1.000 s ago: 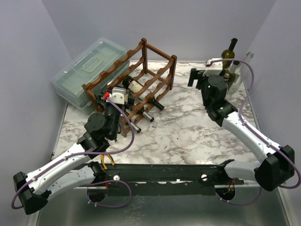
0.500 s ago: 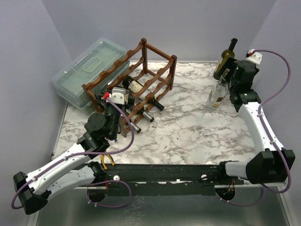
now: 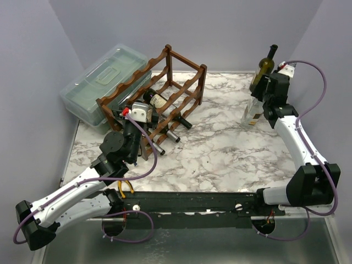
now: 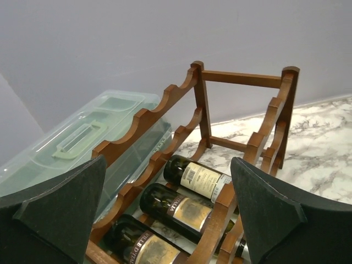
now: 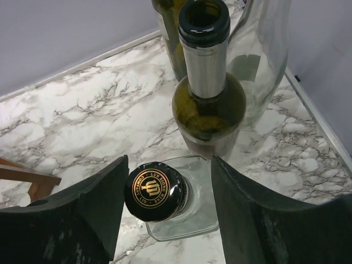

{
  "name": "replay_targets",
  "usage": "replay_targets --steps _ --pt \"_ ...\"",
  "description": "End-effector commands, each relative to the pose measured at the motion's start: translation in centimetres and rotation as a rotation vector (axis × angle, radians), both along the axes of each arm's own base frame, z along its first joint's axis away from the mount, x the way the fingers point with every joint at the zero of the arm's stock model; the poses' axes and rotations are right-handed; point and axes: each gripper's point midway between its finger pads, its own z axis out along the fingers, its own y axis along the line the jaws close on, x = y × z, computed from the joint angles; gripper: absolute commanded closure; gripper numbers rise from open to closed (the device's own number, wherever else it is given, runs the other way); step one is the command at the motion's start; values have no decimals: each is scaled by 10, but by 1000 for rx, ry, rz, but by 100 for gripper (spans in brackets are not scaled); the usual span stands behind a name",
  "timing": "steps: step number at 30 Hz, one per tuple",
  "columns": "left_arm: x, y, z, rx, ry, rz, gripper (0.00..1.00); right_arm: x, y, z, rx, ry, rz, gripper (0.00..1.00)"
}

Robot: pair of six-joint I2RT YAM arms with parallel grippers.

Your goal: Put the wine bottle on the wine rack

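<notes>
The right end effector (image 5: 169, 177), partly open and empty, is straddling the wine bottle (image 3: 252, 113) at the surface's (image 3: 220, 148) far right corner to grasp its neck. The left end effector (image 4: 166, 165) is gaping, empty, before the wine rack (image 4: 242, 78).

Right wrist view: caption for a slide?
Right hand, open, straddles a capped clear bottle; uncorked green bottle behind.

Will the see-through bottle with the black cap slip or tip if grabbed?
Probably slippery: the clear bottle looks like smooth glass. It may tip, since it stands upright and the right gripper sits high, around its top.
</notes>
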Motion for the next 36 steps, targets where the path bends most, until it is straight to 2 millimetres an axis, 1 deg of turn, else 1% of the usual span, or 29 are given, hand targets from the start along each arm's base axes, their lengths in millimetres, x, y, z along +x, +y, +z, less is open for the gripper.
replay_targets --steps 1,4,6,9,12,14,16,20,22,24,25,29,31,36 --pt "-3 -22 -1 15 5 -117 2 1 8 -17 2 43 49 39" --pt "-5 -38 -3 10 23 -201 1 0 18 -21 25 52 103 52" --pt "-13 -54 -3 20 26 -300 1 -1 25 -23 45 55 140 56" --pt "-21 -70 -4 10 28 -400 1 -5 37 -26 86 79 195 72" --pt "-31 -89 -4 19 37 -512 1 -13 58 -33 153 98 289 77" --pt "-36 -100 -7 36 55 -575 1 -23 73 -38 201 128 359 84" --pt "-39 -111 -13 48 82 -627 1 -35 81 -39 226 152 405 91" --pt "-46 -130 -22 56 123 -720 1 -62 92 -29 251 137 472 99" --pt "-47 -135 -26 52 141 -741 1 -75 103 -20 292 118 525 99" --pt "-52 -145 -32 61 159 -793 1 -88 120 -11 369 96 598 99" --pt "-53 -148 -36 68 166 -808 1 -95 132 -3 419 76 657 99" --pt "-51 -157 -47 84 198 -811 1 -118 162 14 591 54 804 99" --pt "-48 -160 -56 97 217 -798 1 -126 170 21 650 60 838 99" --pt "-45 -173 -75 120 276 -805 1 -139 179 37 754 32 871 99"
